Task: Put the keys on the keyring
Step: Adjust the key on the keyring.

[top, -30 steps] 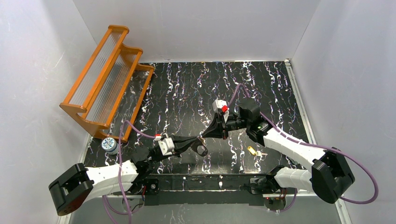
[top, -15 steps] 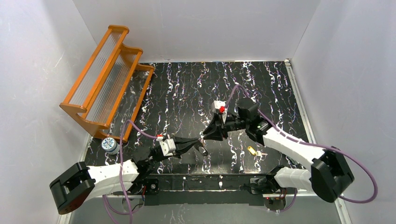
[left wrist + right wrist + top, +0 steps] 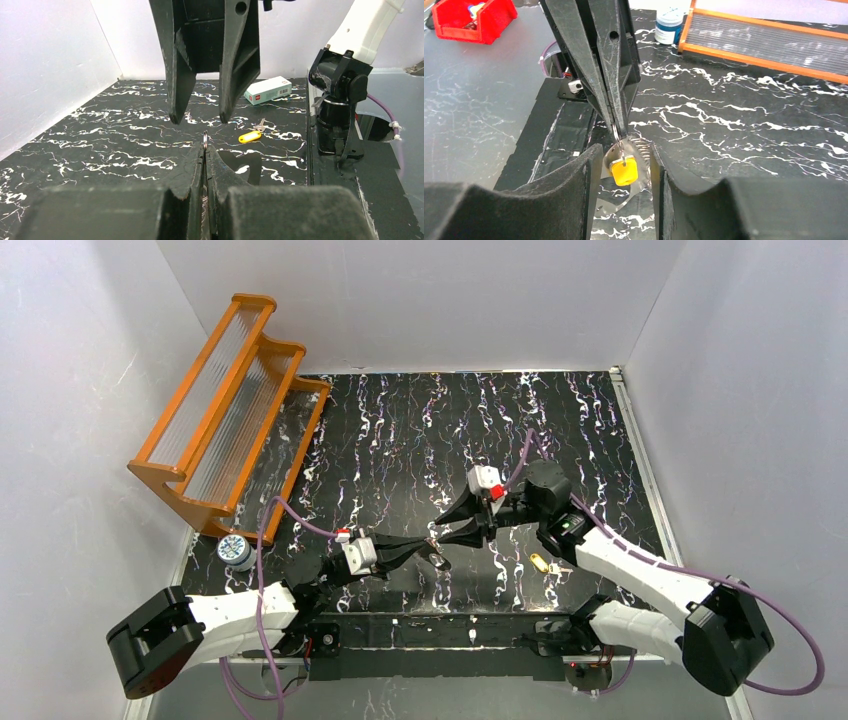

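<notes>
My left gripper [image 3: 205,148] is shut on the keyring [image 3: 205,138], whose thin metal edge sticks up from between its fingertips. In the right wrist view the left gripper [image 3: 616,125] comes in from above, and one key [image 3: 624,170] with a yellow head hangs from the keyring [image 3: 616,133]. A silver toothed piece shows behind it. My right gripper [image 3: 625,150] is open, with a jaw on each side of that key and not touching it. The two grippers meet tip to tip [image 3: 440,543]. The second key [image 3: 541,563] lies on the table, and shows in the left wrist view [image 3: 249,136].
An orange rack [image 3: 225,400] stands at the back left with a small blue-lidded jar [image 3: 235,551] near its foot. A teal and white box [image 3: 267,90] lies beyond the second key. The right arm's base [image 3: 339,105] stands at the near edge. A red bin [image 3: 469,17] sits off the table.
My right gripper has opened and its arm has shifted a little to the right. The yellow-headed key now hangs on the ring between its jaws. My left gripper has barely moved.
</notes>
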Robot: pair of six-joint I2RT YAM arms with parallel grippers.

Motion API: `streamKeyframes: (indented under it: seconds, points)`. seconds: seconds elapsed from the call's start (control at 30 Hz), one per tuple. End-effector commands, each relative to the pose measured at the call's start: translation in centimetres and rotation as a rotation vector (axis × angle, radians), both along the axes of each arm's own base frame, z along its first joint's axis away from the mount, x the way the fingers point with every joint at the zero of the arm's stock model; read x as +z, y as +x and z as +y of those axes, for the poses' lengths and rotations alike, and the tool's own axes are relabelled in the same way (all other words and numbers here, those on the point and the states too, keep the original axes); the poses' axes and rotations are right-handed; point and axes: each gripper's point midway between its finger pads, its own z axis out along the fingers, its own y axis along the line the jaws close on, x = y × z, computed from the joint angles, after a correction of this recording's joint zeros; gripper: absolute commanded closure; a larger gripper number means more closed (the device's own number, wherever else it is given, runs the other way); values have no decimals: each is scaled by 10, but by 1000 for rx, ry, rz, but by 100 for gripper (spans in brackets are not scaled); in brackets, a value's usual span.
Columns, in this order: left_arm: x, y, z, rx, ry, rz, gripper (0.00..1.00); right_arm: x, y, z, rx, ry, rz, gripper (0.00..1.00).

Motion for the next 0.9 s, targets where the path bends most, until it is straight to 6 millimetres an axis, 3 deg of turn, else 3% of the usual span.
streamKeyframes:
  seconds: [0.0,0.2,0.4,0.57,0.6,0.63,0.7,0.77,0.87]
  points:
    - [31,-3,-2,-16,-78,-54,100,9,-10,8,82,38,-35,51]
    - [30,-3,-1,-16,-79,-51,100,6,-11,13,106,26,-12,65]
    - [30,-3,-2,-16,-80,-43,100,5,-8,16,101,17,3,99]
    - [27,-2,-2,-17,-82,-6,100,2,0,15,50,-23,3,99]
    - [24,-1,-1,-12,-78,7,95,0,3,15,35,-44,6,99]
    - [24,-1,0,-6,-78,15,81,-4,5,13,15,-78,20,99]
    - [19,1,1,5,-59,38,66,-10,10,11,-19,-134,27,99]
    - [12,4,1,23,-19,57,58,-16,16,7,-52,-189,30,99]
    - [-2,16,0,76,87,90,55,-28,22,1,-82,-287,43,99]
